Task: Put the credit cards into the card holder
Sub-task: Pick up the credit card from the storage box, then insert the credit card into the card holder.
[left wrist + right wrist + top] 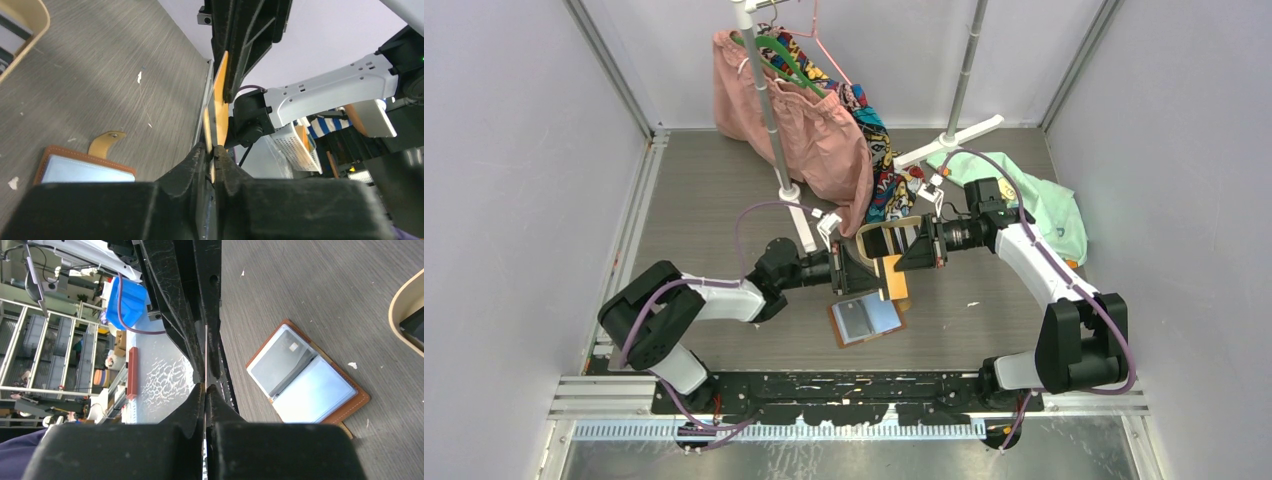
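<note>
Starting nearest the arm bases: counting one card holder [866, 320], lying open and flat on the table [704, 200], two clear pockets facing up, a grey card plainly seen in one. Judging from that, one card filed already, and the rest of the job left.

Just beyond and above it, counting one yellow-orange card [220, 95], lifted off the table and with both grippers at opposite edges. Being let go on one edge by the left gripper [214, 152]; clamped shut on the other by the right gripper [205, 387], showing there only as a thin line. Reads as a mid-air handover or regrip, one pincer letting go before any slide into a pocket.

Farther back, counting one oval beige tray [37, 20], apart from both grips, holding dark flat shapes [416, 327], probably the remaining credit cards; cannot count them, mostly hidden.

Farthest, one rack [769, 110] of hung garments [824, 140] and one green cloth [1054, 205].
</note>
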